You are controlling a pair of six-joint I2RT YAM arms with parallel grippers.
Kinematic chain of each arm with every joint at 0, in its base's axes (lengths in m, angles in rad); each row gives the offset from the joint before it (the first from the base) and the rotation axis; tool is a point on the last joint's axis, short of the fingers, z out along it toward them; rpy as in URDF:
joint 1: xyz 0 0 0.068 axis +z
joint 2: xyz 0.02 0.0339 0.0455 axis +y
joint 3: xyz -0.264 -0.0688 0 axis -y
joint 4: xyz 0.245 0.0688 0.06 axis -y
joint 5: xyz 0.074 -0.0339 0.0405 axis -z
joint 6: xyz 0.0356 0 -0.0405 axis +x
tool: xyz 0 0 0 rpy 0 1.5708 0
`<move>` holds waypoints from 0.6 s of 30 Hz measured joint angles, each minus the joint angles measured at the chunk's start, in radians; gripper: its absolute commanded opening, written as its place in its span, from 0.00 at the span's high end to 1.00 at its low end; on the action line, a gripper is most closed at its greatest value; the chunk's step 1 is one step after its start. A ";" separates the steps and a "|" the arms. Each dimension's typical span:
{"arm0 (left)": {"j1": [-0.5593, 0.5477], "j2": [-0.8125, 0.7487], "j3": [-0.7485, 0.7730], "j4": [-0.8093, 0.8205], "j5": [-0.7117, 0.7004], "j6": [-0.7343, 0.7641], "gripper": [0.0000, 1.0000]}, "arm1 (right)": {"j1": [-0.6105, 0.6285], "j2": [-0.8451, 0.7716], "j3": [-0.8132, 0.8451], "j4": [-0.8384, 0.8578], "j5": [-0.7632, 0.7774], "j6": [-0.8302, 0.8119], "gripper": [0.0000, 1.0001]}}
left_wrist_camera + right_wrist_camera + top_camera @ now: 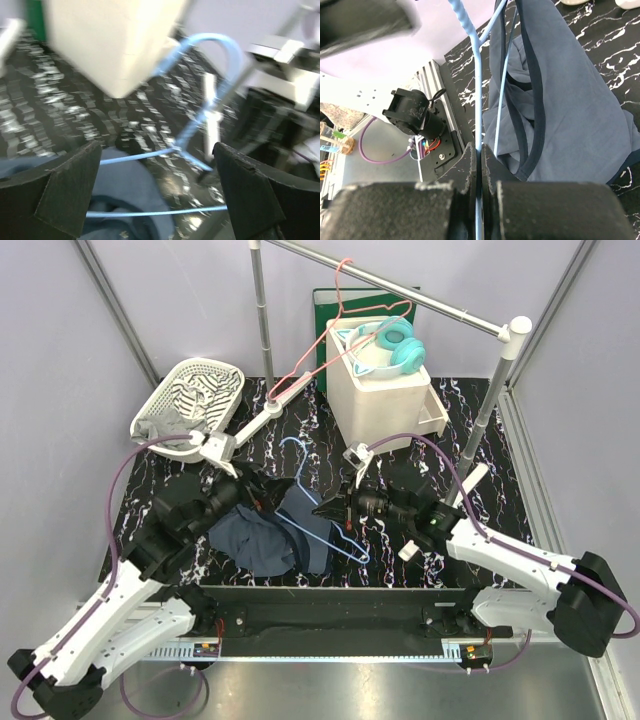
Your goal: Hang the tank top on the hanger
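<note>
The navy tank top point(262, 538) lies crumpled on the black marbled table near the front edge. The light-blue hanger point(318, 510) is held above it, its hook point(291, 446) pointing away from me. My right gripper point(327, 510) is shut on the hanger's wire; in the right wrist view the jaws point(480, 150) pinch that wire point(477, 95), with the tank top point(570, 110) lying on the right. My left gripper point(246, 490) stands open at the top's left side. In the left wrist view its jaws point(156, 150) straddle two hanger wires point(150, 213) above the cloth point(125, 192) without touching them.
A white basket point(222, 370) with striped and grey cloth sits at the back left. A white box point(385, 395) carrying teal headphones point(398, 342) stands at the back centre. A pink-red hanger point(325, 335) hangs from the metal rail point(400, 288) on two posts.
</note>
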 measured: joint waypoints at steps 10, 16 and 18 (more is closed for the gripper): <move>0.000 -0.165 -0.114 -0.097 -0.423 -0.035 0.07 | 0.000 -0.082 0.000 -0.029 0.062 0.001 1.00; 0.000 -0.176 -0.196 -0.116 -0.472 -0.057 0.12 | 0.000 -0.116 -0.001 -0.041 0.072 0.003 1.00; 0.000 -0.166 -0.203 -0.109 -0.473 -0.056 0.16 | 0.000 -0.116 -0.003 -0.042 0.072 0.005 1.00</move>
